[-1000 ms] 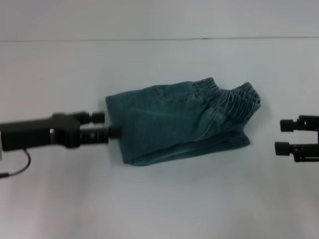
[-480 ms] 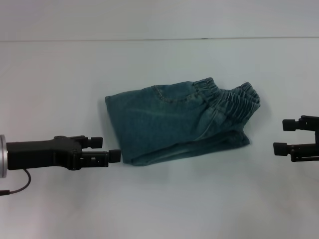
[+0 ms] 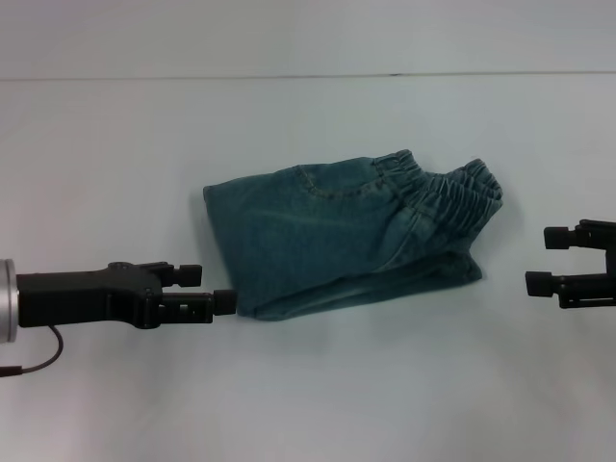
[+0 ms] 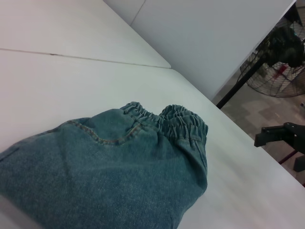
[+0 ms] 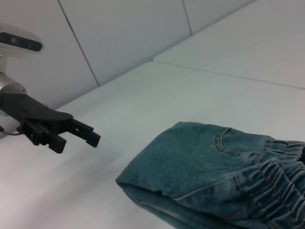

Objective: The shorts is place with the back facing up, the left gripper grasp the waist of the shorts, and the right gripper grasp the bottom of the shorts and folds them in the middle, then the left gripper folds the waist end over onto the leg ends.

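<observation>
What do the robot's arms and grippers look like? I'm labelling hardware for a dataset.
Both are matte black. The left gripper has blocky stepped fingers, a silver cuff behind its body and a thin dark cable trailing below. The right gripper shows two square-tipped black fingers.

Left gripper (image 3: 207, 289): you see matte black blocky fingers, silver wrist collar, thin dark cable.
Right gripper (image 3: 544, 261): matching black, square fingertips.

Folded denim shorts (image 5: 224, 183) on white table (image 5: 143, 95), elastic waistband visible. Left gripper (image 5: 78, 133) beside folded edge, fingers apart, not touching.
</observation>
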`<state>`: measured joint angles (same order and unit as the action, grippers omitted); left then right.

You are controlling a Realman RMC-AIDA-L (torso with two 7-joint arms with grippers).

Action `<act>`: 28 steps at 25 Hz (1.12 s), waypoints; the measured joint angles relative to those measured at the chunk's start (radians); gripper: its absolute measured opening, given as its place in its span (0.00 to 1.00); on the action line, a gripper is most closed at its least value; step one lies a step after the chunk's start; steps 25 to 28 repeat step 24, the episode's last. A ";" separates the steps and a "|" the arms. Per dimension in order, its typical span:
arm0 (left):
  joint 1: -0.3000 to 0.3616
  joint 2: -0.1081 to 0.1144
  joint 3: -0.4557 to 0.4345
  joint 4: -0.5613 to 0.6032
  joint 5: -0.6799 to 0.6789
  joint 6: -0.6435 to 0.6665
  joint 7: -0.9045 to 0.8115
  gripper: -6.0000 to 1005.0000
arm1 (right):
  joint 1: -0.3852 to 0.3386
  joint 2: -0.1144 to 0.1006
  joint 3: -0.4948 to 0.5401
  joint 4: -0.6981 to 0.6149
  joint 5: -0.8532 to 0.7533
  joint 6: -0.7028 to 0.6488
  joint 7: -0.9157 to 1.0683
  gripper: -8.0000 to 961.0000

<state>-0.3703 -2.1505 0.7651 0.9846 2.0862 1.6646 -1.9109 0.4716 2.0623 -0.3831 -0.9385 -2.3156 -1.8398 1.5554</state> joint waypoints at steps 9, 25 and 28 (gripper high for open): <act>0.000 0.000 0.004 0.000 -0.006 0.002 -0.005 0.92 | -0.001 0.002 -0.003 0.000 -0.001 0.003 0.000 0.95; -0.017 -0.005 0.005 -0.003 -0.002 0.008 -0.009 0.92 | -0.004 0.006 -0.003 0.000 -0.002 0.033 -0.003 0.95; -0.017 -0.005 0.005 -0.003 -0.002 0.008 -0.009 0.92 | -0.004 0.006 -0.003 0.000 -0.002 0.033 -0.003 0.95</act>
